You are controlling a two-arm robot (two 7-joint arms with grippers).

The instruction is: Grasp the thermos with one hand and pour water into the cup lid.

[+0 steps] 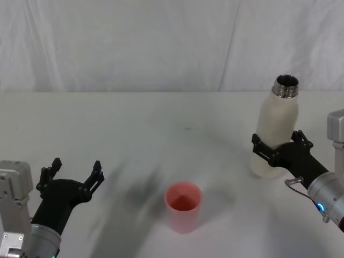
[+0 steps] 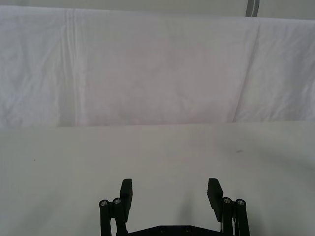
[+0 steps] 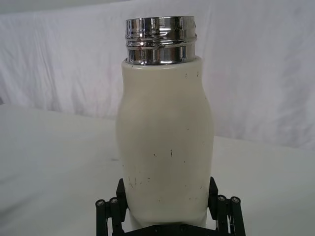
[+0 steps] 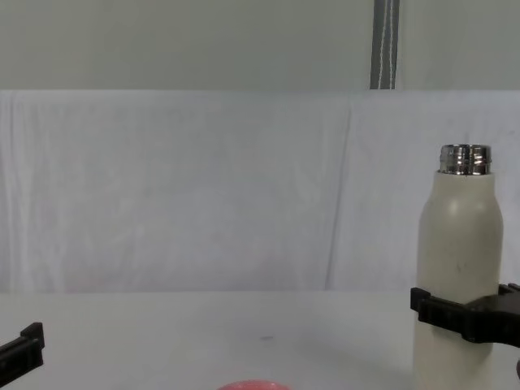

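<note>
Looking across your workspace, you have the white table (image 1: pixel 134 134) as the largest thing, with a white cloth backdrop (image 4: pixel 203 187) hung behind it.

Next in size is the thermos (image 1: pixel 275 129). You find it standing upright on the right side of the table, its shiny steel neck open at the top and uncapped. In the right wrist view the cream body (image 3: pixel 165 147) shows faint dark speckles, and in the chest view the bottle (image 4: pixel 457 268) rises at the right edge.

Your right gripper (image 1: pixel 280 149) is wrapped around the lower half of that thermos, one black finger on each side of the body, pinching it. The chest view shows the same clamp (image 4: pixel 465 315) as a dark band across the bottle.

Your left gripper (image 1: pixel 73 173) sits low at the near left of the table, well apart from everything else. Its fingers (image 2: pixel 127 192) are spread wide with nothing between them.

Smallest is the cup lid, a pink cup standing mouth-up near the front middle of the table, between the two arms and apart from the thermos. You see just its top rim (image 4: pixel 253 385) in the chest view.
</note>
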